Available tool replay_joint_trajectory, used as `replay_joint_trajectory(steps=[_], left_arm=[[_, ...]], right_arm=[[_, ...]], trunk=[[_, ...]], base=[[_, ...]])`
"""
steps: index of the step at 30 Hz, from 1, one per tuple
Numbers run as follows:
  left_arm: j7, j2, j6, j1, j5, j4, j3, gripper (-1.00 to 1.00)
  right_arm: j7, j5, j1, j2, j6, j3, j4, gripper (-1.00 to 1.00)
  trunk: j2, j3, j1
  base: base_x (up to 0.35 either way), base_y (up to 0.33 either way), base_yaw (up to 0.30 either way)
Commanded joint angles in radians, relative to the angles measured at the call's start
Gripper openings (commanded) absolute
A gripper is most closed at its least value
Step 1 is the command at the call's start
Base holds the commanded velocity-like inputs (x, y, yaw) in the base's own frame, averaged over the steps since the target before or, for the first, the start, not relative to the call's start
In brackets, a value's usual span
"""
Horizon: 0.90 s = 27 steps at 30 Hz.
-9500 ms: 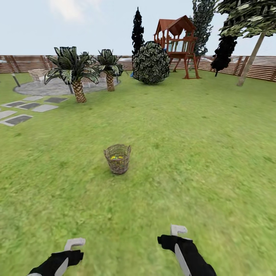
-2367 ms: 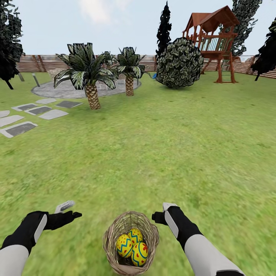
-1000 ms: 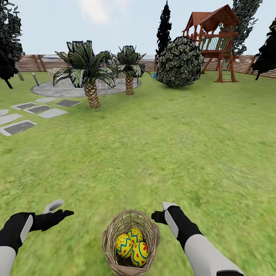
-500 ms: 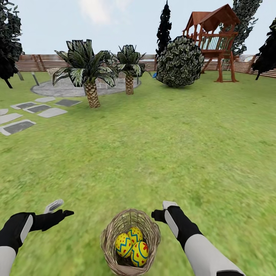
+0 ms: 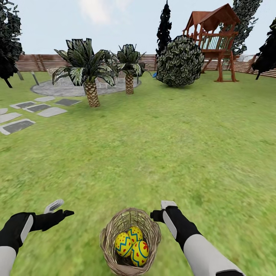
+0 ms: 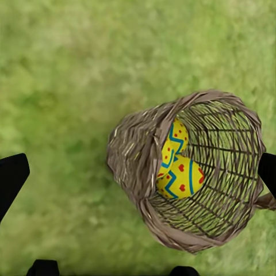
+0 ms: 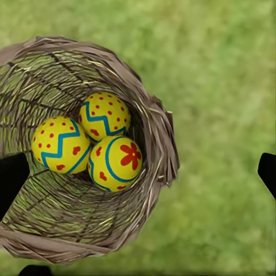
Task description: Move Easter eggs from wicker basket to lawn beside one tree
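The wicker basket stands upright on the lawn just in front of me. All three Easter eggs lie inside it: one at the left, one behind, one nearest me. The right wrist view looks straight down on them. My left gripper hovers open to the basket's left, well apart from it. Close by the right rim is my right gripper, also open, and neither holds anything. The pale-trunked tree is out of view.
Two palms stand far ahead by a paved circle, with stepping stones at the left. A round bush, the play tower and the slat fence close the back. Wide lawn lies between.
Since the oldest frame I have closed in on the basket, and my arms now flank it. The left arm has drawn outward to the left. Over the last second hardly anything moved.
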Motion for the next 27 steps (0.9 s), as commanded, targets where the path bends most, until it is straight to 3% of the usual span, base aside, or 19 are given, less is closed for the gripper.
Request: replay_joint_trajectory(steps=[1, 27], left_arm=[[-0.003, 0.000, 0.008, -0.001, 0.001, -0.001, 0.004, 1.00], [-0.003, -0.002, 0.006, -0.001, 0.001, -0.001, 0.004, 1.00]], right_arm=[[-0.010, -0.011, 0.000, 0.000, 0.004, 0.004, -0.002, 1.00], [-0.012, -0.009, 0.000, 0.000, 0.001, 0.005, 0.004, 1.00]], trunk=[[-0.008, -0.004, 0.004], [-0.190, -0.086, 0.104]], base=[[0.000, 0.000, 0.000], [0.000, 0.000, 0.000]])
